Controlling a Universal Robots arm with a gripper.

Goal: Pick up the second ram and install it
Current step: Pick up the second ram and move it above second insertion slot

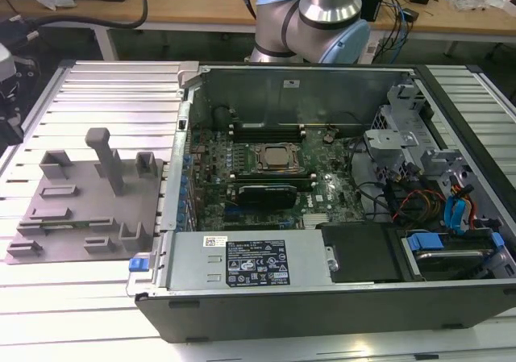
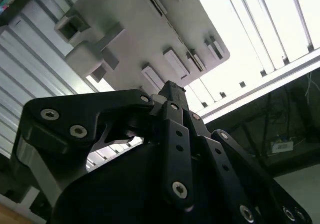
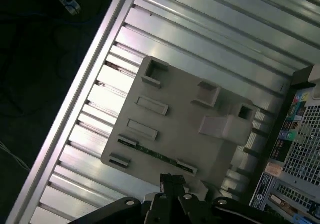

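Note:
The second ram [image 3: 155,154] is a thin green stick lying on edge in a slot of a grey holder block [image 3: 185,119], seen from well above in the first wrist view. In the exterior view the same ram [image 1: 58,227] shows near the front of the holder block [image 1: 81,205], on the slatted table at the exterior view's left of the computer case. My gripper [image 3: 173,180] hangs high over the block's edge nearest the ram, its black fingers closed together with nothing between them. In the second wrist view the gripper [image 2: 170,90] points at the holder block [image 2: 130,29].
The open computer case [image 1: 322,289] stands at the exterior view's right, with the motherboard, CPU socket [image 1: 278,157] and memory slots [image 1: 266,180] inside. The arm's base joints [image 1: 322,11] rise behind the case. The block carries upright posts [image 1: 106,159]. A slatted aluminium table [image 1: 105,88] lies underneath.

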